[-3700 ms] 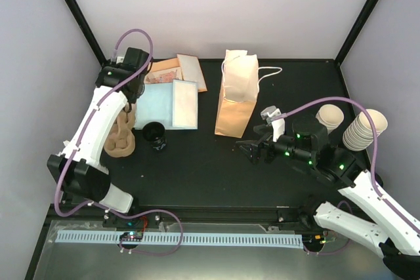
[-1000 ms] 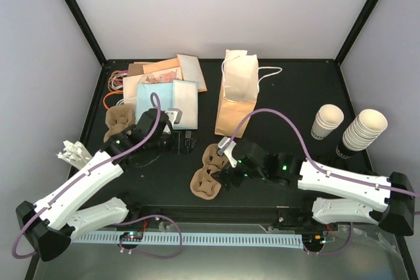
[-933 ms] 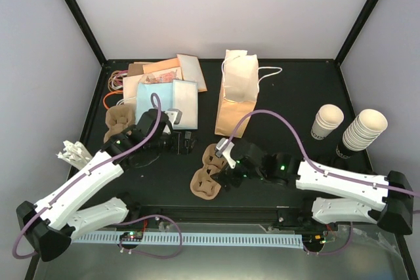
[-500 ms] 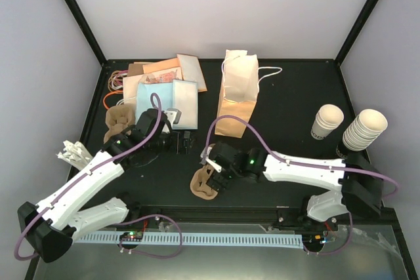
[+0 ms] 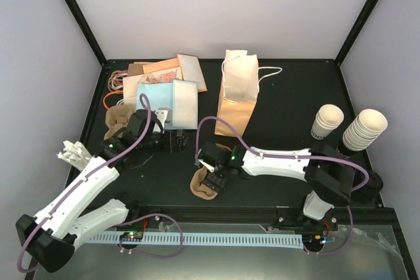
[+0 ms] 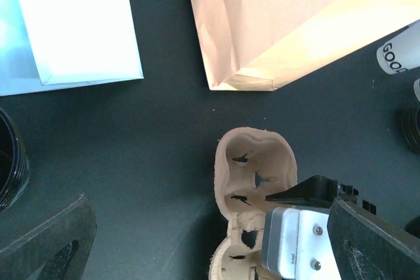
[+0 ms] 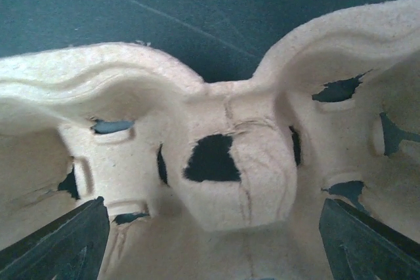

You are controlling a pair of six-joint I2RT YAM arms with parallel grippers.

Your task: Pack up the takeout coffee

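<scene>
Of the takeout coffee I see only a black round rim (image 6: 8, 162) at the left edge of the left wrist view; in the top view my left arm hides it. A tan pulp cup carrier (image 5: 200, 185) lies near the front edge. My right gripper (image 5: 215, 176) is low over it, open, its dark fingers (image 7: 59, 244) on either side of the carrier's middle hump (image 7: 230, 168). My left gripper (image 5: 174, 141) hangs open to the carrier's left, holding nothing. A brown paper bag (image 5: 236, 96) stands behind.
A single lidless lettered cup (image 5: 326, 121), a stack of cream cups (image 5: 364, 129) and a black round thing (image 6: 412, 129) stand at the right. Blue and white papers (image 5: 167, 103) and another pulp carrier (image 5: 117, 119) lie at the back left. A bundle of white sticks (image 5: 73, 153) sits off the mat's left edge.
My right arm has reached further left and lowered its gripper onto the cup carrier. My left gripper has drifted slightly left. The carrier has stayed in place.
</scene>
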